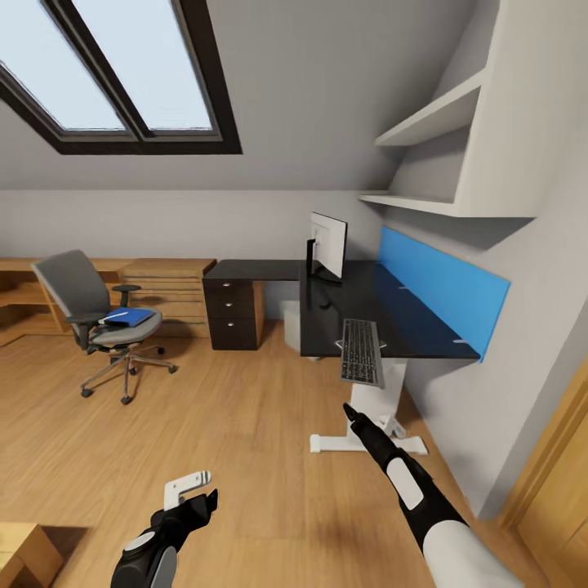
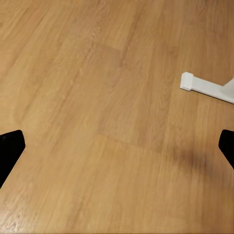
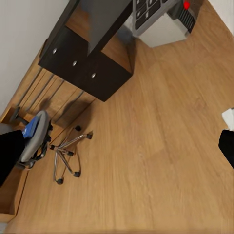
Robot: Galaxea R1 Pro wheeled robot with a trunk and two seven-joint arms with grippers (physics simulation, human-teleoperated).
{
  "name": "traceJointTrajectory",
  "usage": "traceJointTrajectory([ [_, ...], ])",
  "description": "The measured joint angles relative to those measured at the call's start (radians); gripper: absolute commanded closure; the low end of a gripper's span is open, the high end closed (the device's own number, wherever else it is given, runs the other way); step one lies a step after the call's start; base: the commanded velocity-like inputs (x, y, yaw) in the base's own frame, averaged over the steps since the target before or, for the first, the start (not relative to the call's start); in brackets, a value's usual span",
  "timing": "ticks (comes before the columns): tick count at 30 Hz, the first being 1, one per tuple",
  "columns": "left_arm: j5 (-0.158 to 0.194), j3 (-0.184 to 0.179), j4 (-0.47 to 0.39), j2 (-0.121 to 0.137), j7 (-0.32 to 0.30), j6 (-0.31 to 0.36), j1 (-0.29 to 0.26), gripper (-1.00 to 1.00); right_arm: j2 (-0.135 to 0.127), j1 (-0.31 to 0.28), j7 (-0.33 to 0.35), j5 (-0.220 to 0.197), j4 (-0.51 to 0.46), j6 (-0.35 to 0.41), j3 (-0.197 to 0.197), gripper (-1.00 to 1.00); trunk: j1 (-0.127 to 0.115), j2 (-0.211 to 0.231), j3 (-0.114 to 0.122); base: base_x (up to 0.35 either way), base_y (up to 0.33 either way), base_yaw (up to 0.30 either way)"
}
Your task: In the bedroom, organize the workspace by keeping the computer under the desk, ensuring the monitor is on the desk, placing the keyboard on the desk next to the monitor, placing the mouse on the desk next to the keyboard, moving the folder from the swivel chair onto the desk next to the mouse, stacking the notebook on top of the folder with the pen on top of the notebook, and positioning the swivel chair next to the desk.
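Both empty: left pincer (image 1: 198, 488) spread wide over bare floor (image 1: 245, 441), right pincer (image 1: 351, 411) probably released too, aimed toward the desk (image 1: 384, 314). Keyboard (image 1: 361, 351) overhanging that desk's front edge; folder (image 1: 129, 317) well left, on swivel chair (image 1: 98, 314), awaiting pickup.

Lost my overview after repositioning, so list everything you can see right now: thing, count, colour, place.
desk: one, black top, white legs, along the right wall
monitor: one, black frame, upright at the desk's back end
keyboard: one, grey, overhanging the desk's near edge
blue panel: one, on the wall behind the desk
swivel chair: one, grey, on the floor left of the desk
folder: one, blue, on the chair seat
drawer unit: one, dark, under the desk's left wing
wall shelves: two, white, above the desk
skylight: one, dark frame, in the sloped ceiling
left gripper: fingers apart, empty, above the floor
right gripper: empty, pointing toward the keyboard
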Motion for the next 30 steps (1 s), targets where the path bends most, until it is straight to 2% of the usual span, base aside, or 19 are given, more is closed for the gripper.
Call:
traceJointTrajectory([
  [12,0.0,0.0,0.0,0.0,0.0,0.001,0.0,-1.0,0.0,0.003,0.016,0.003,0.0,-0.008,0.0,-1.0,0.0,0.0,0.0,0.0,0.232,0.0],
  [19,0.0,0.0,0.0,0.0,0.0,0.001,0.0,-1.0,0.027,0.004,0.007,-0.002,0.015,-0.188,0.0,-1.0,0.0,0.0,0.0,0.0,0.019,0.0],
  [25,0.0,0.0,0.0,0.0,0.0,0.001,0.0,-1.0,0.036,0.004,0.006,-0.006,0.037,-0.345,-0.002,-1.0,0.0,0.0,0.0,0.0,0.003,0.0],
  [30,0.0,0.0,0.001,0.0,0.0,0.001,0.0,-1.0,0.038,0.004,0.005,-0.008,0.041,-0.431,-0.003,-1.0,0.0,0.0,0.0,0.0,0.0,0.0],
])
